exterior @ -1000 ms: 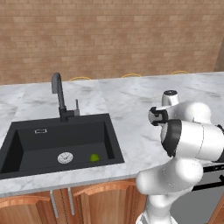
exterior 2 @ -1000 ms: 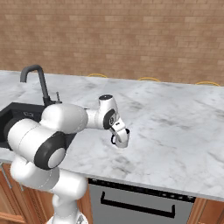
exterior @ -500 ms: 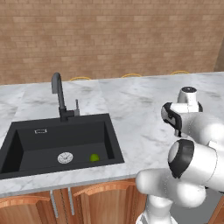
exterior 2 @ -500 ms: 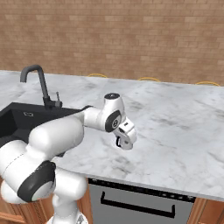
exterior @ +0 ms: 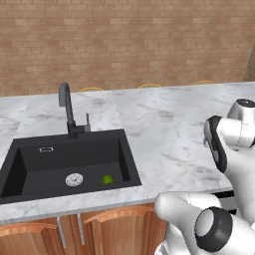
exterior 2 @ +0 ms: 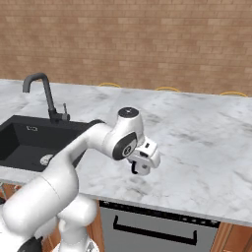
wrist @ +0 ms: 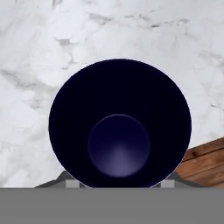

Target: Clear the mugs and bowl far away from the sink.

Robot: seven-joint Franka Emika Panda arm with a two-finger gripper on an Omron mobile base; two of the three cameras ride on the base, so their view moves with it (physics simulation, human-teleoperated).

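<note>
**Inspection note: gripper carrying a white mug over the counter, away from the sink**

The gripper (exterior 2: 140,167) is hanging just above the marble counter (exterior 2: 197,142), near its front edge and over the dishwasher front (exterior 2: 157,227). Its fingers are closing around a white mug (wrist: 119,144), which is being carried clear of the surface; a faint grey pattern is showing in the marble below it.

In the hand view the mug is facing the camera mouth-first: a round rim, sloping inner walls and a smaller round bottom, all very dark, nearly blue-black. Its outer colour and handle cannot be made out in this view. Behind it the marble is showing, with a strip of brown wood at the lower right.

The sink (exterior: 130,164) is sitting to the left of the arm, well apart from the mug. Its black faucet (exterior: 66,107) is standing upright at the back rim. Inside the basin a silver drain (exterior: 74,180) and a small green item (exterior: 107,179) are lying a short way apart.
</note>
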